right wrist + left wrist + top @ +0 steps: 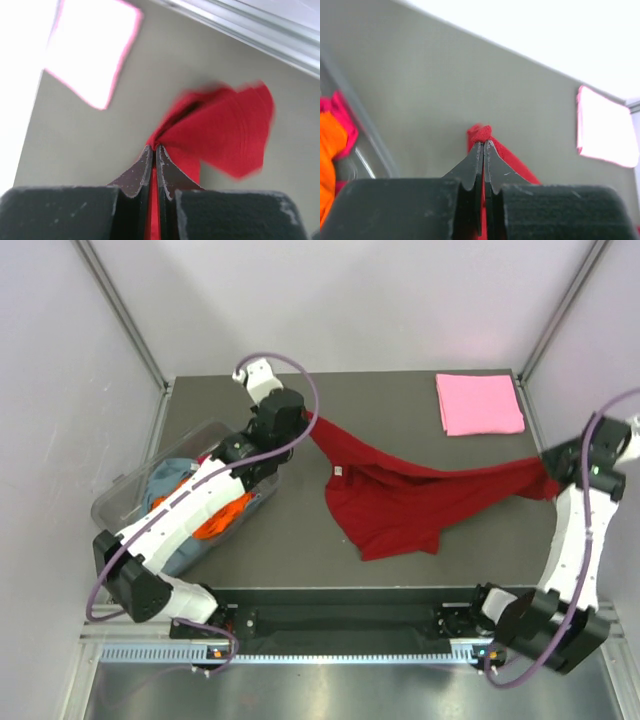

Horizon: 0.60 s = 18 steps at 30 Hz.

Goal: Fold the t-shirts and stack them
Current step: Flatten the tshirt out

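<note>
Grey worktop [300,530] carries the dark red shirt [400,505], stretched between both arms, its body sagging onto the surface. Left gripper [483,145] pinches one end at back left; right gripper [153,147] pinches the other end at the right edge. Folded pink shirt [480,403] lies back right. Clear tub [120,502] at left holds more shirts.

Dark grey worktop [300,530], matte, boxed in by pale walls [340,300] at the back and both sides. Slanting up from its far corners, two thin metal posts [120,310], one left, one right. On the left part of the worktop, a clear plastic tub [118,490], set askew to the edges, blurred at the left of the left wrist view. Along the near edge, a slotted metal rail [330,651], with bare sheet metal [350,695] below.
</note>
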Tool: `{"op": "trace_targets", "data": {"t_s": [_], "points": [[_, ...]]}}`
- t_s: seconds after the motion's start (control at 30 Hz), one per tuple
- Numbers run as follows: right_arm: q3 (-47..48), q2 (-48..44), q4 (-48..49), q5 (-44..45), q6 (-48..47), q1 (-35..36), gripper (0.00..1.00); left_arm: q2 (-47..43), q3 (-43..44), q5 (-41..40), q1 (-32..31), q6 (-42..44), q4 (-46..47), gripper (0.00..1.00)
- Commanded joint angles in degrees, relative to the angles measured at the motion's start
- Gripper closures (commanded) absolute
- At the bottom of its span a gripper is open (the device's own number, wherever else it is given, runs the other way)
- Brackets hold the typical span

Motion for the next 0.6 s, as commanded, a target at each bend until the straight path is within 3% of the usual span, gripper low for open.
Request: {"op": "trace_targets", "data": {"t_s": [0.0, 0.13, 0.3, 0.57], "points": [[13.4, 7.5, -4.4, 1.0, -6.1, 6.5, 1.0, 3.0, 7.8, -1.1, 1.7, 5.7, 1.6, 1.0], [22.6, 15.3, -8.9, 1.8, -11.1, 14.1, 1.0, 7.9, 16.8, 4.6, 4.5, 4.7, -4.4, 1.0], [27.5, 17.2, -11.5, 0.7, -14.2, 18.3, 1.0, 8.8, 18.0, 16.9, 7.8, 4.3, -7.7, 1.0], [39.0, 9.1, -16.9, 7.1, -15.6, 17.5, 1.0, 0.8, 23.3, 16.0, 9.0, 5.1, -8.8, 1.0]]}}
